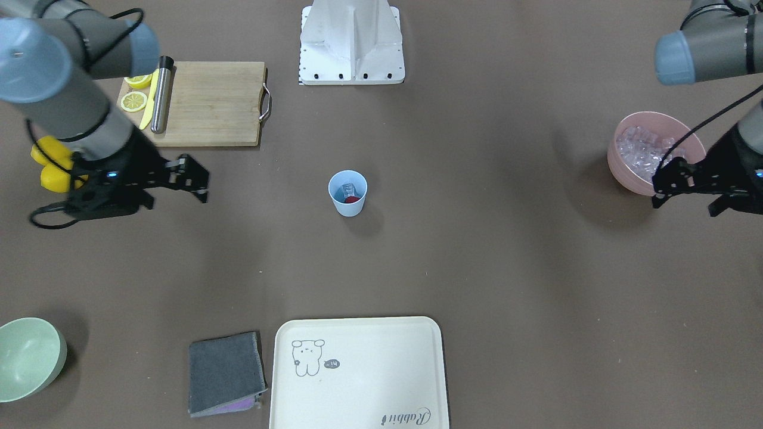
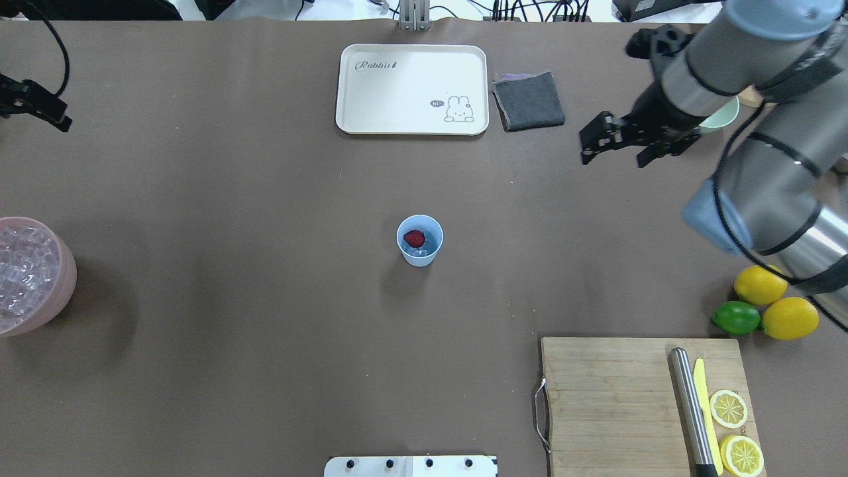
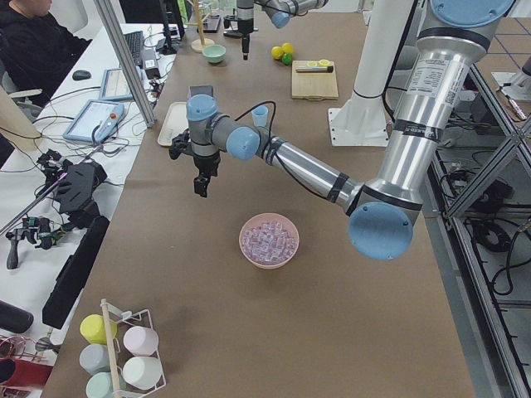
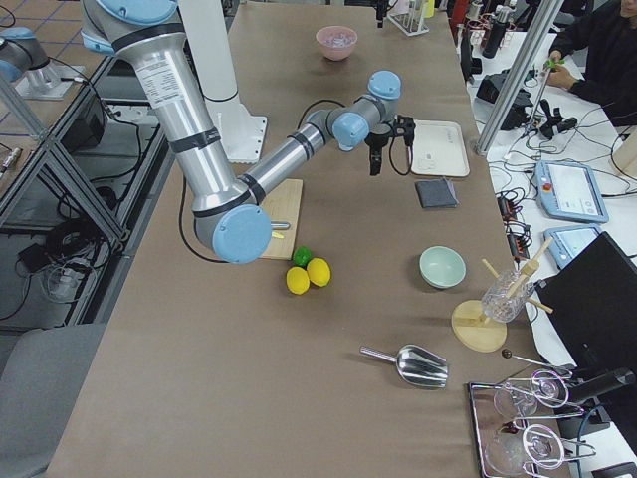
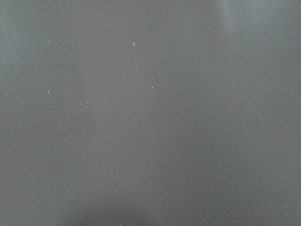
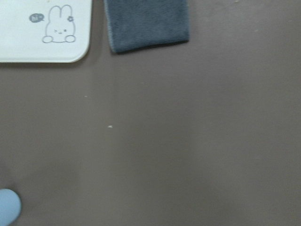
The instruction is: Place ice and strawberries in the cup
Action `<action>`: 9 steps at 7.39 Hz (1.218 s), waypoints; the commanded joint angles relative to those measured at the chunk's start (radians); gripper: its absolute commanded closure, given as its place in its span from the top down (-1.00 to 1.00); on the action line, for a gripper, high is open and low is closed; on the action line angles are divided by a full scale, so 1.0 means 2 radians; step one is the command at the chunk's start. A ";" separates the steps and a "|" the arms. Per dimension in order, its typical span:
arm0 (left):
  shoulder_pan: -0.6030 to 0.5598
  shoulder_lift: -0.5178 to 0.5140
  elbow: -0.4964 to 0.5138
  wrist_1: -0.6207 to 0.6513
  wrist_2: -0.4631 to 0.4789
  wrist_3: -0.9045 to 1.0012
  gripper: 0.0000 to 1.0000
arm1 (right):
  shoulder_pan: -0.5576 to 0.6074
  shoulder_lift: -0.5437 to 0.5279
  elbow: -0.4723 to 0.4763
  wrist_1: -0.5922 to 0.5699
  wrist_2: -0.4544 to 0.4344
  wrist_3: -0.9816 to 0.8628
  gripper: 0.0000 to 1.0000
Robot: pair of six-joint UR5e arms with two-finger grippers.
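Observation:
The light blue cup [image 2: 419, 240] stands upright at the table's middle; it also shows in the front view [image 1: 347, 192] and at the bottom left corner of the right wrist view [image 6: 7, 209]. Inside it lie a red strawberry [image 2: 414, 238] and some clear ice [image 1: 347, 189]. More ice [image 1: 641, 149] fills the pink bowl [image 2: 56, 278]. My left gripper [image 1: 657, 190] hangs open and empty beside the pink bowl. My right gripper [image 2: 586, 147] hangs open and empty above the table, far from the cup, near the grey cloth [image 2: 529, 101].
A wooden board [image 2: 609, 397] holds a knife [image 2: 700, 382] and lemon slices [image 2: 729, 409]. Two lemons [image 2: 788, 318] and a lime [image 2: 735, 317] lie beside it. A cream tray [image 2: 411, 89] and a pale green bowl [image 1: 27, 357] are at the far edge.

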 commanded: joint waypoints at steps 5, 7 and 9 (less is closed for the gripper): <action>-0.188 0.024 0.133 0.055 -0.044 0.276 0.94 | 0.269 -0.152 -0.019 -0.175 0.026 -0.526 1.00; -0.206 0.047 0.115 0.071 -0.064 0.264 0.94 | 0.272 -0.172 -0.019 -0.171 0.020 -0.526 1.00; -0.203 0.057 0.117 0.038 -0.063 0.257 0.94 | 0.282 -0.183 -0.018 -0.171 0.018 -0.526 1.00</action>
